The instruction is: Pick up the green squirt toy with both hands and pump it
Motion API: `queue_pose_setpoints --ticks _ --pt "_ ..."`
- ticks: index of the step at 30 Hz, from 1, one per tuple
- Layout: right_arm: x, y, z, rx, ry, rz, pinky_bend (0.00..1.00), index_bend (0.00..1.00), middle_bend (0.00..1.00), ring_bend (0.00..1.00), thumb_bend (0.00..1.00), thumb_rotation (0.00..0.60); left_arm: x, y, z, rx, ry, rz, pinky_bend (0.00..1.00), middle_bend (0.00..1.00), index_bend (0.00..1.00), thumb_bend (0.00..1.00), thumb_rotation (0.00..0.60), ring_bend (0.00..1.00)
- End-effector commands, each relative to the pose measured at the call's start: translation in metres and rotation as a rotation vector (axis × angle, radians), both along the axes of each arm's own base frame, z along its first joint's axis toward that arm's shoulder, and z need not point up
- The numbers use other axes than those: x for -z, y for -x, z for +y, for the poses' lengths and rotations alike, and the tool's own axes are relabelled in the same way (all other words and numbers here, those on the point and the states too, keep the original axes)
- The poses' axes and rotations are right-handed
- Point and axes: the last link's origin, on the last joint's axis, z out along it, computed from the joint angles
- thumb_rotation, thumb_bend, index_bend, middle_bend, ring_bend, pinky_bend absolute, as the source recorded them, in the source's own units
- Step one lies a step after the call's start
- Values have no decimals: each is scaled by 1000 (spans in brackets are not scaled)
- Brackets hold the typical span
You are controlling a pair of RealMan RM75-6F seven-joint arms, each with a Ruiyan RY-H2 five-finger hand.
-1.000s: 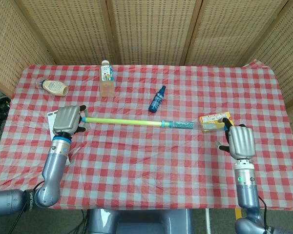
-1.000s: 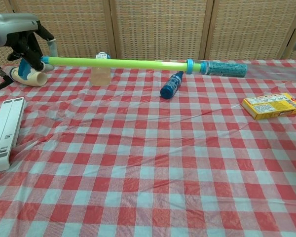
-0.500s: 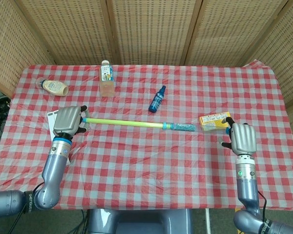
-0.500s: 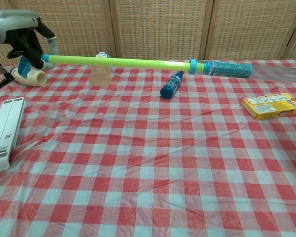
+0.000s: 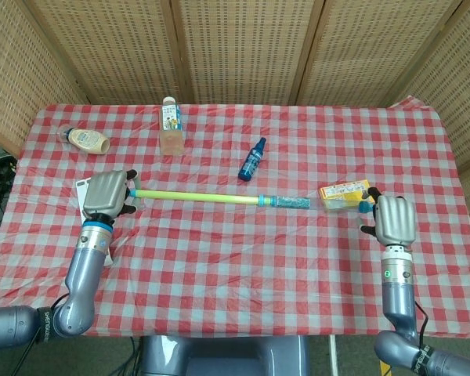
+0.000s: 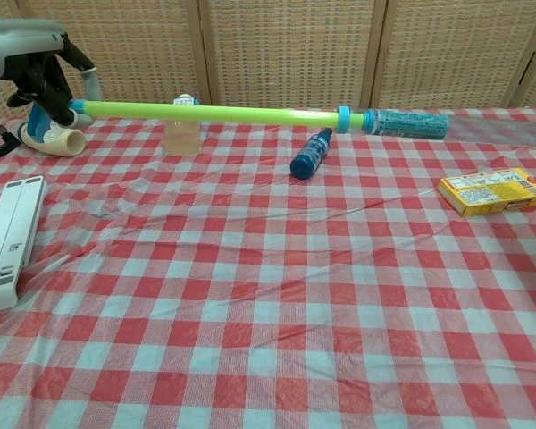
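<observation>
The green squirt toy [image 5: 219, 197] is a long thin green rod with a blue sleeve, then a clear tube with a blue cap at its right end. It hangs level above the checked cloth, as the chest view [image 6: 250, 114] shows. My left hand [image 5: 108, 194] grips the rod's left end, fingers wrapped around it [image 6: 36, 58]. My right hand [image 5: 395, 219] hovers back-up at the right side, just right of a yellow box. It is right beside the toy's blue end and holds nothing. The blue speck at the chest view's right edge is the toy's end cap.
A yellow box [image 5: 345, 195] lies just beyond the toy's blue tip. Behind the rod lies a small blue spray bottle [image 5: 252, 160]. A clear bottle [image 5: 171, 127] stands at the back, a cream bottle [image 5: 86, 140] lies far left, and a white flat stand [image 6: 9, 237] is near my left hand.
My right hand has drifted a little right and farther back, still at the toy's blue end. The left hand keeps its grip and the rod has barely shifted.
</observation>
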Motion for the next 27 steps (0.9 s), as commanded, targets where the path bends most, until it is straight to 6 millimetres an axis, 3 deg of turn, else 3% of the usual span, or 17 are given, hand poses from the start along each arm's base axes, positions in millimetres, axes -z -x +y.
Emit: queue_pose_setpoints --ticks 1,9,19,27 --pt "2 2 0 4 -6 -1 561 457 1000 1000 397 600 0 1 0 -2 2 -2 793 959 853 639 600 887" --pt "4 5 -5 8 4 6 561 458 1000 1000 397 600 -1 2 0 -4 5 -3 793 959 853 639 600 888" --pt "7 2 -7 -26 38 19 561 650 1000 1000 400 600 -3 3 0 -7 3 -5 793 959 852 639 600 887" --pt "6 -4 -6 -54 55 14 561 687 1000 1000 399 600 -1 4 -3 -9 21 -8 793 959 852 639 600 887"
